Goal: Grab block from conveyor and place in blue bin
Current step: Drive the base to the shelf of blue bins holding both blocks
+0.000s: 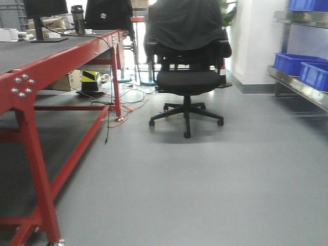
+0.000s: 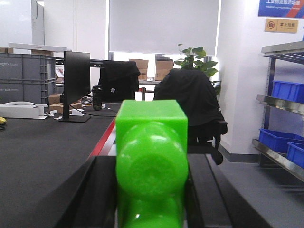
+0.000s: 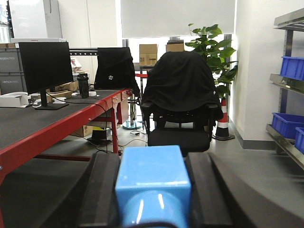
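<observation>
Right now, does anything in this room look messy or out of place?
Mostly tidy. Loose orange and black cables sprawl across the floor beside the red conveyor leg, near the office chair, where wheels could catch them. A dark jacket is draped over the chair's back. Nothing looks spilled or broken.

Even daylight-bright interior, glare beneath the window blind (image 3: 175, 14), soft shadow under the chair (image 1: 187, 82).

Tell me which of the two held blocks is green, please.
The green plastic block in the left gripper; the right gripper holds a light blue plastic block instead.
</observation>
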